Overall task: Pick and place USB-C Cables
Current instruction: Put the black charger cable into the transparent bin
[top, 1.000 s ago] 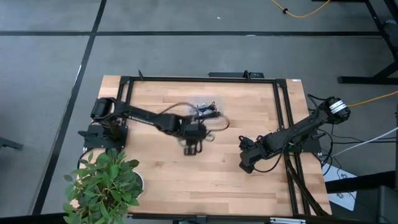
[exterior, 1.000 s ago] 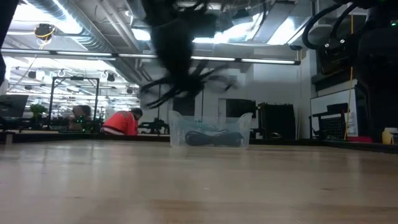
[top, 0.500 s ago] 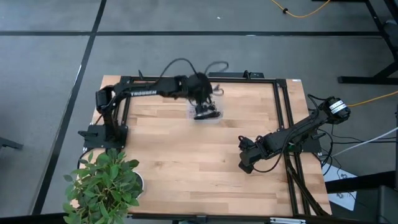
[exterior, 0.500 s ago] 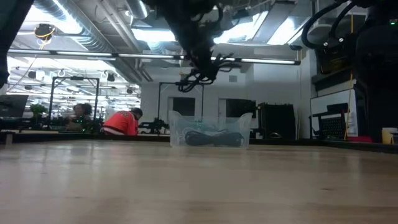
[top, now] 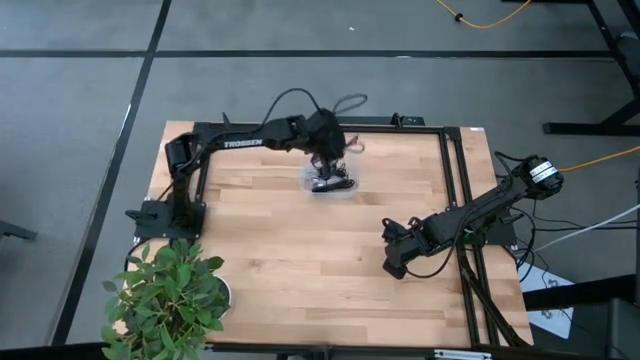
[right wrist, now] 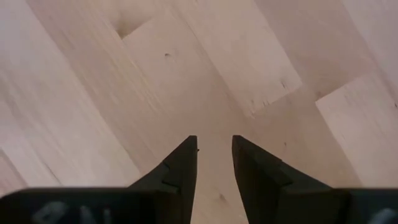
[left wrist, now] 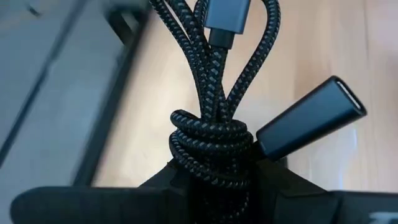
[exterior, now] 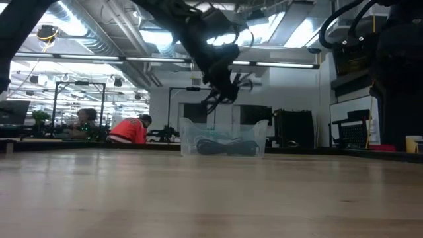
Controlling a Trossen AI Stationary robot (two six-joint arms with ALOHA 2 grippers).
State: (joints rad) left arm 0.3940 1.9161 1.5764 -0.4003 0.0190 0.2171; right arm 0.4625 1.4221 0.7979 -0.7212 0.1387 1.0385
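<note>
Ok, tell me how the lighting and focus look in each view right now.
High view: even light, sharp, soft shadows under the arms. Low view: bright ceiling lights backlight the left hand into a silhouette above the clear bin. Left wrist view: braided black cable crisp, background blurred. Right wrist view: the table looks soft and pale beyond the right hand.

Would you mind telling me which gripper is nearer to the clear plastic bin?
The left. The left gripper hangs just above the clear bin, holding a black braided cable. The right gripper waits low over the table's right side, well away from it.
</note>
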